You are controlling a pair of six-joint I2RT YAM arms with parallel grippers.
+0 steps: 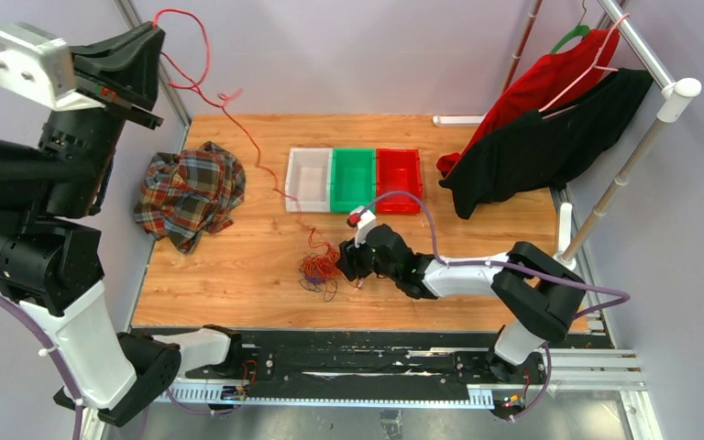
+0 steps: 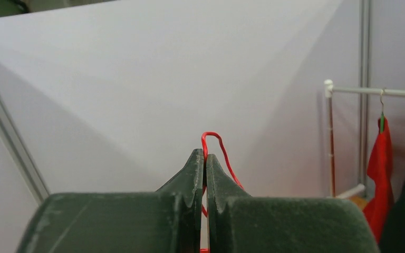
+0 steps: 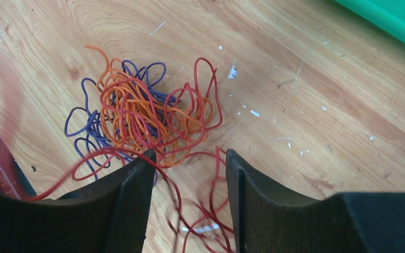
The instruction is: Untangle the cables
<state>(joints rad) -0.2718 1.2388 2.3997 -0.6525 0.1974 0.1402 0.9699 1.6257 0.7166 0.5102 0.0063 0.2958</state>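
Left gripper: clamped shut on red cable, high at 10 o'clock of table. The strand runs down to tangle, mid-table, 6 o'clock of clear bin. Right gripper: jaws apart, red loops between them, none pinched. Expect the cables to be light, limp, slippery and quick to snag. Take hold at the loose outer edge, 3 o'clock of knot, not dense orange core.
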